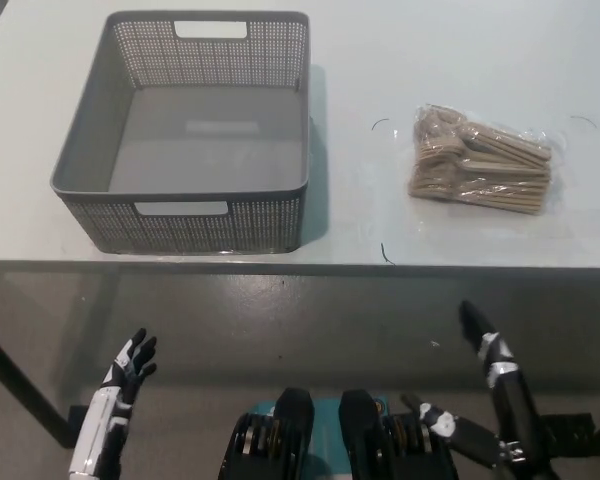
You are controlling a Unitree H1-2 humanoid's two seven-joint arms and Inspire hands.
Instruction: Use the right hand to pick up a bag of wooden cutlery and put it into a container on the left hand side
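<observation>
A clear bag of wooden cutlery (480,160) lies flat on the right side of the white table (380,60). A grey perforated basket (105,150) stands on the table's left, with nothing inside it. My black right hand (492,355) hangs below the table's front edge at the lower right, fingers spread and holding nothing, well short of the bag. My white left hand (128,372) rests low at the lower left, open too, below the basket.
The table's front edge (300,265) runs across the middle of the picture, with grey floor beneath it. A dark table leg (15,385) slants at the lower left. Small dark marks dot the tabletop near the bag.
</observation>
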